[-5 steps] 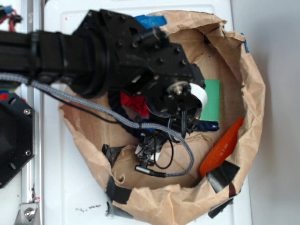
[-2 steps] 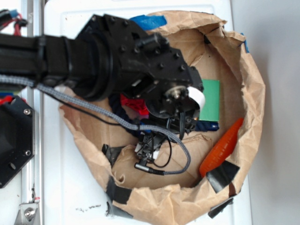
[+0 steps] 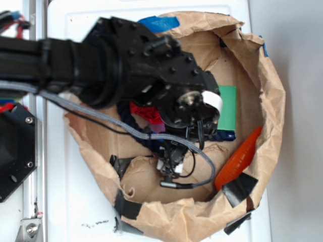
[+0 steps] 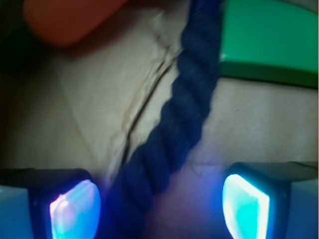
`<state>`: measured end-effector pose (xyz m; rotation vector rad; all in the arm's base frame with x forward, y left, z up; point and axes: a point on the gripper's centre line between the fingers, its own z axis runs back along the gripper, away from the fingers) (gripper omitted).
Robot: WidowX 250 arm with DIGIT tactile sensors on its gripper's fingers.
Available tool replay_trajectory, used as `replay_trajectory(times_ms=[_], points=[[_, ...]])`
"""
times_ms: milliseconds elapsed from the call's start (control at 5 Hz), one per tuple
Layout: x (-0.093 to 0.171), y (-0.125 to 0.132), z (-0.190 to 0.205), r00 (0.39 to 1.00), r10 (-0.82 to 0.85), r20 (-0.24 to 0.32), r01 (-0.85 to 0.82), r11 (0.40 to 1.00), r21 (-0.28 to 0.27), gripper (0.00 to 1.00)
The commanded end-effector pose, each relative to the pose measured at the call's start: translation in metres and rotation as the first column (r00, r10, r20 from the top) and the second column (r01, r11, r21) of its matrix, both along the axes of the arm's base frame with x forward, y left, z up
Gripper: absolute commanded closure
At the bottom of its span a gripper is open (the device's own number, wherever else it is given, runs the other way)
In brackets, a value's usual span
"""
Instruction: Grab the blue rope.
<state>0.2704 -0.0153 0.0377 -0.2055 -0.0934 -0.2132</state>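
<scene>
The blue rope [image 4: 184, 94] is a thick dark navy twisted rope lying on brown paper. In the wrist view it runs from the top middle down to the lower left, passing between my gripper's two glowing fingertips. My gripper [image 4: 159, 206] is open and low over the rope, with the rope closer to the left fingertip [image 4: 75, 209]. In the exterior view the arm hides most of the rope; a dark loop [image 3: 132, 126] shows left of the gripper [image 3: 171, 164] and a blue end [image 3: 224, 135] to its right.
A green block [image 3: 228, 107] lies right of the arm and shows in the wrist view [image 4: 271, 40]. An orange carrot-like toy [image 3: 237, 159] lies lower right, also at the wrist view's top left [image 4: 65, 20]. A red object [image 3: 146, 112] sits under the arm. Brown paper bag walls [image 3: 272, 91] ring the area.
The gripper has turned slightly in place over the rope; its grey cable loop moved to the right.
</scene>
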Motion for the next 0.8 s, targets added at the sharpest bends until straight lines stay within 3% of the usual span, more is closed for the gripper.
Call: replay_trajectory(times_ms=[0, 600], points=[[0.001, -0.024, 0.005, 0.995, 0.095, 0.044, -0.095, 0.996, -0.002, 0.00], [0.000, -0.028, -0.030, 0.997, 0.071, 0.008, -0.071, 0.997, 0.021, 0.00]])
